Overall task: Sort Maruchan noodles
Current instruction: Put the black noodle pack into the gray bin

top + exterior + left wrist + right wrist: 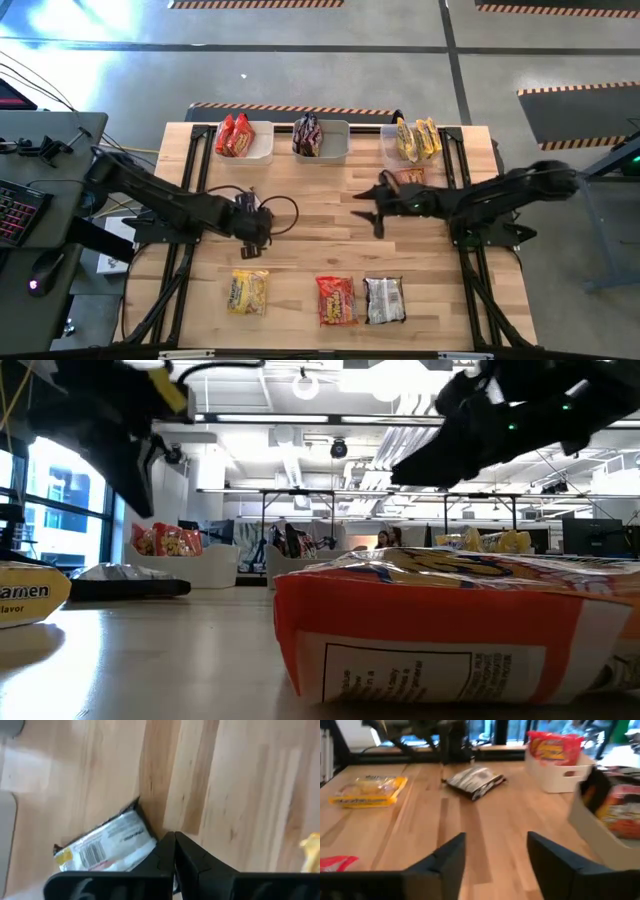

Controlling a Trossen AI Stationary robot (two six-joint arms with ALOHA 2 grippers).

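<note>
Right now the job is about one silver packet (107, 847) of Maruchan noodles. It lies flat on the wooden table (320, 230), on the left side near the middle. The left gripper (174, 851) hangs above one end of it, and its two fingers are pressed tight together. They meet above the packet's edge, but I cannot tell if they have really caught the wrapper or just missed it. I think the step is to pick this packet up and take it to the middle bin (335, 150), where the other silver and dark packets sit. To do it well, the arm should lift slowly and check that the packet comes up too. If it stays down, open up and grab further in. The red bin (262, 150) is just beside the middle one, so aim with care. The right gripper (495, 855) hangs over the table's right half with its fingers wide apart and nothing in them. An orange packet (408, 177) lies near it, just below the yellow bin (390, 135). A yellow packet (248, 292), a red packet (336, 300) and another silver packet (384, 300) wait along the near edge.
</note>
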